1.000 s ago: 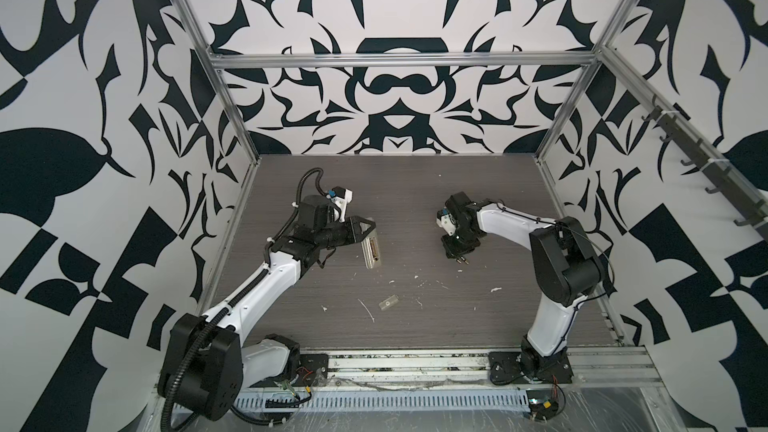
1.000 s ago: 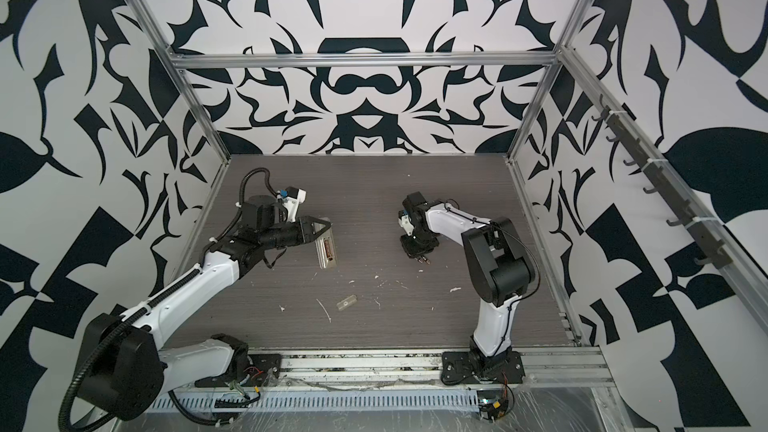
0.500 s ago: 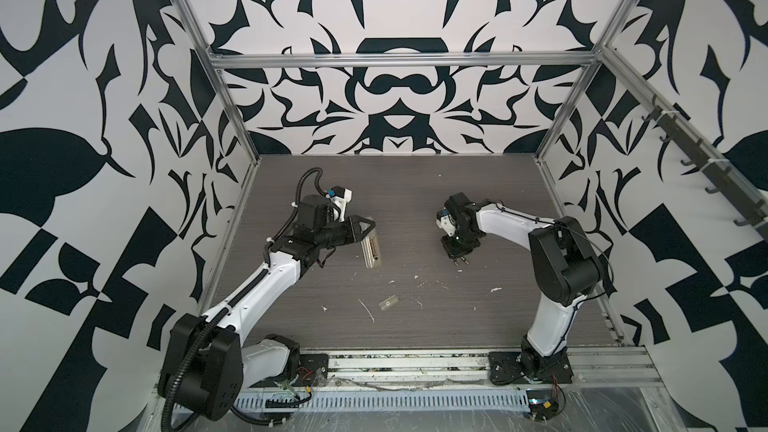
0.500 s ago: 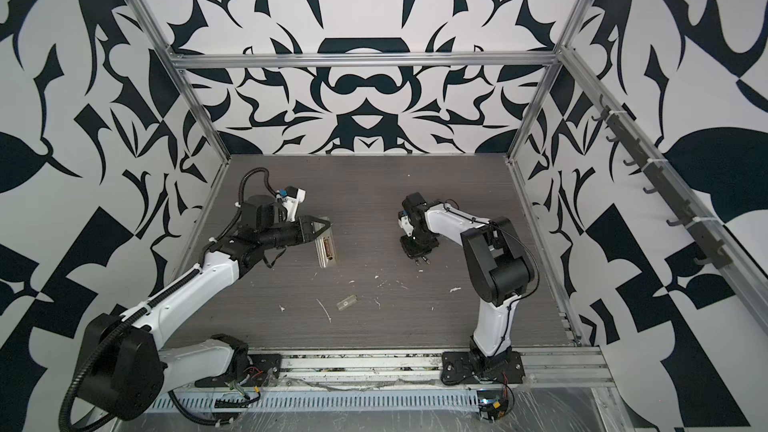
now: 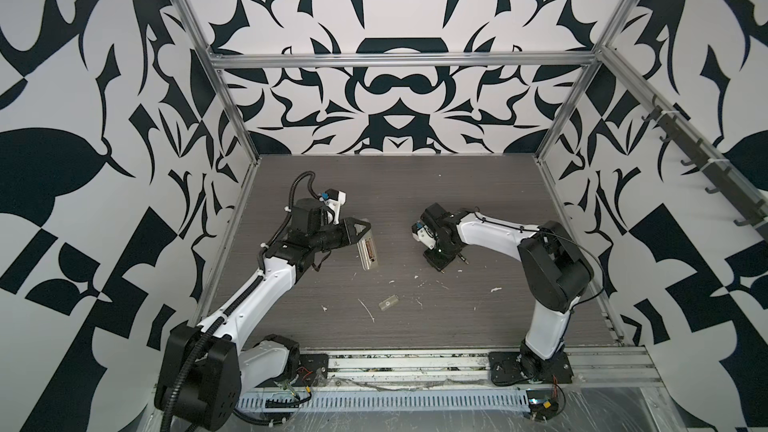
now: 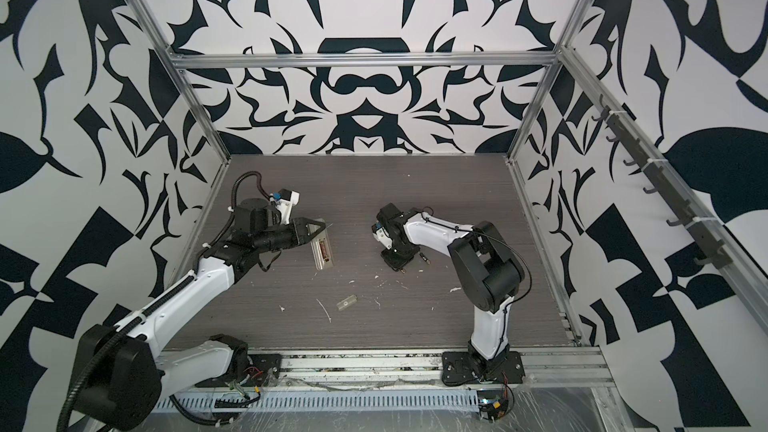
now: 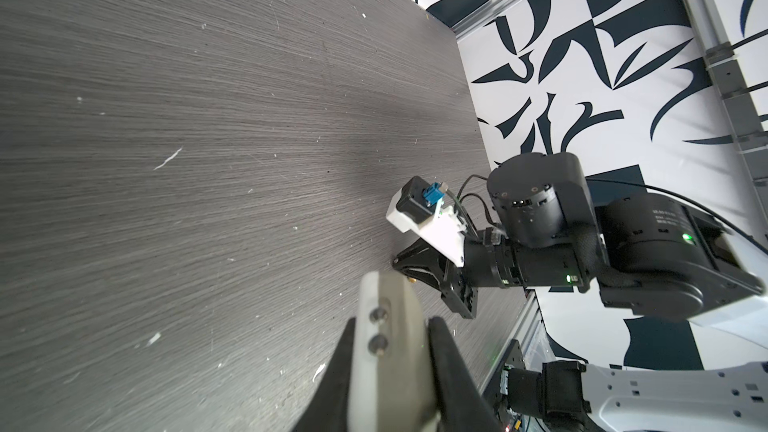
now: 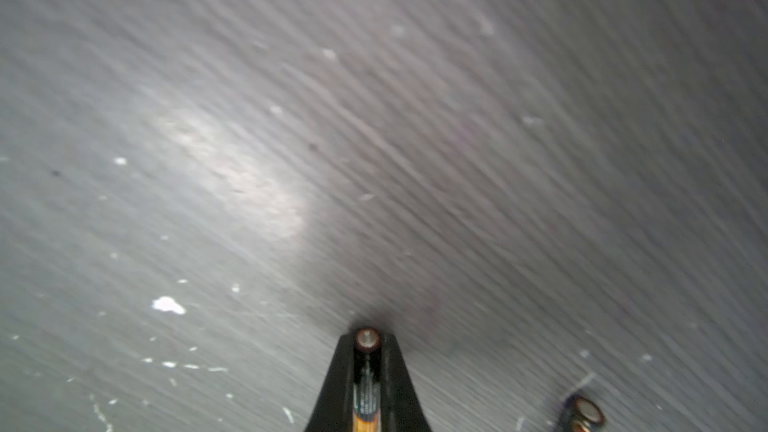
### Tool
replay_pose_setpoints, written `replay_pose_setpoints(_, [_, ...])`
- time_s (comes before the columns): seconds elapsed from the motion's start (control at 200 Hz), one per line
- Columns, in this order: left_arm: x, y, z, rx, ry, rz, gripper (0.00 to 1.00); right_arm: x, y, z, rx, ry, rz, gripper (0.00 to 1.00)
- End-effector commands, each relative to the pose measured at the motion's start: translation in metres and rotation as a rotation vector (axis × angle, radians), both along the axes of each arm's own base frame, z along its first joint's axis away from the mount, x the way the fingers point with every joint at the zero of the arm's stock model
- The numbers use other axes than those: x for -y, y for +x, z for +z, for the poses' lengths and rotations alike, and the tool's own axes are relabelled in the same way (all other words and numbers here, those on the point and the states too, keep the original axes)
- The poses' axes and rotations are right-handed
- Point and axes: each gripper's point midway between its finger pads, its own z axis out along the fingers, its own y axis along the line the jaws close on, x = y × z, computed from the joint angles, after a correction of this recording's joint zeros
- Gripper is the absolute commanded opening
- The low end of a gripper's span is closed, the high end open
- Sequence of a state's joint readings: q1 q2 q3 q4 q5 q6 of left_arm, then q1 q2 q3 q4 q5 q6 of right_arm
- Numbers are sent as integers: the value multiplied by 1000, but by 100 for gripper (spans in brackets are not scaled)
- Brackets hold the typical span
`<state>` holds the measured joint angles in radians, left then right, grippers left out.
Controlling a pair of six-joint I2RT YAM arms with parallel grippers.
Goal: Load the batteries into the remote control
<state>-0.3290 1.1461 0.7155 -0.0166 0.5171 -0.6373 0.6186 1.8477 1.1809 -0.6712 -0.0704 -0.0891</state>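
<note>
The white remote control (image 5: 368,250) (image 6: 322,250) hangs left of centre, its open battery recess facing up. My left gripper (image 5: 360,234) (image 7: 395,322) is shut on its far end. In the left wrist view the remote control (image 7: 384,297) sits clamped between both black fingers. Right of centre, my right gripper (image 5: 441,270) (image 8: 367,342) points down at the table and is shut on one battery (image 8: 365,392), whose metal tip shows between the fingertips. A second battery (image 8: 584,415) (image 5: 464,259) lies on the table just beside that gripper.
A small translucent cover piece (image 5: 387,303) (image 6: 346,302) lies on the dark wood-grain table (image 5: 415,201) nearer the front, among white scraps. Patterned walls with aluminium posts close in three sides. A metal rail (image 5: 415,361) with both arm bases runs along the front.
My right gripper's jaws have closed the last bit onto the battery. That arm has moved a little toward the centre; my left arm and the remote control have barely shifted.
</note>
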Motion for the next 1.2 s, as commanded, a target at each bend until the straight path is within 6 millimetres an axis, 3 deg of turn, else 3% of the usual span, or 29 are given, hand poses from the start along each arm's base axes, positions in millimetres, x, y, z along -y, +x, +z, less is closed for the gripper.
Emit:
replay_pose_setpoints(0.0, [-3, -4, 5, 20, -20, 7, 0, -12, 9, 11, 47, 28, 53, 2])
replay_pose_setpoints(0.345, [-7, -8, 3, 20, -12, 15, 0, -21, 4, 8, 42, 45, 88, 1])
replay_pose_setpoints(0.615, [-7, -5, 2, 16, -12, 17, 0, -21, 3, 4, 45, 26, 94, 8])
replay_pose_setpoints(0.93, [-7, -2, 3, 16, -12, 21, 0, -20, 5, 5, 59, 5, 92, 25])
replay_pose_setpoints(1.195, [-7, 0, 2, 16, -10, 20, 0, -26, 9, 29, 102, 48, 69, 43])
